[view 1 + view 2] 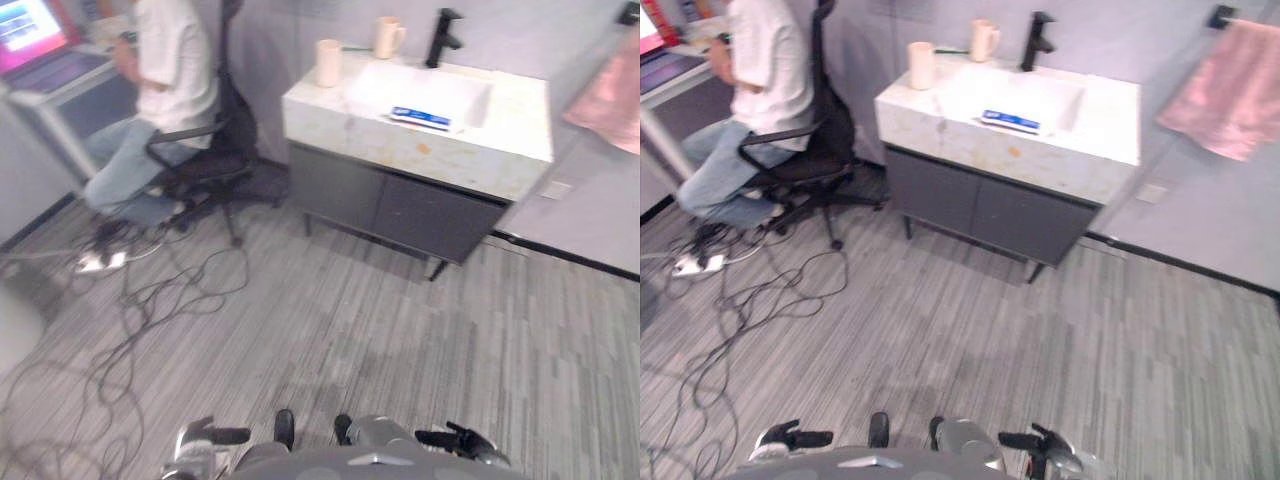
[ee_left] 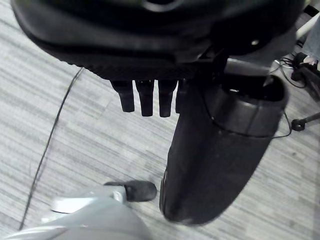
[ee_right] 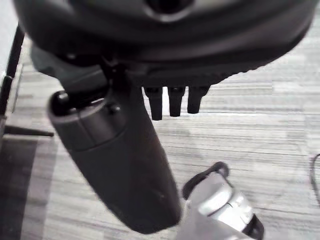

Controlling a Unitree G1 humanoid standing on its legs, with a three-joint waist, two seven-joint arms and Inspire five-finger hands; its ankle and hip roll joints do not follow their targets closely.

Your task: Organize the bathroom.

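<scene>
Left eye view: vanity (image 1: pixel 420 150) with pale marbled top stands against the far wall, dark cabinet doors below. White basin (image 1: pixel 425 92) is sunk in the top, black faucet (image 1: pixel 441 38) behind it. Blue-and-white toothpaste tube (image 1: pixel 420 118) lies on the basin's front rim. Two cream cups are on the counter: one (image 1: pixel 328 62) at the counter's left end, one (image 1: pixel 388 37) further back near the wall, to the left of the faucet. Pink towel (image 1: pixel 1232 88) hangs on the wall to the right of the vanity, well apart from it. Left of the vanity, a person (image 1: pixel 160 90) sits on a black office chair (image 1: pixel 215 160) at a desk; loose cords trail over the grey plank floor (image 1: pixel 380 330). Left hand (image 2: pixel 145 95) hangs low over the floor, fingers straight and relaxed, grasping nothing. Right hand (image 3: pixel 172 100) likewise: fingers straight, nothing in it. Both hands are far from the vanity.
</scene>
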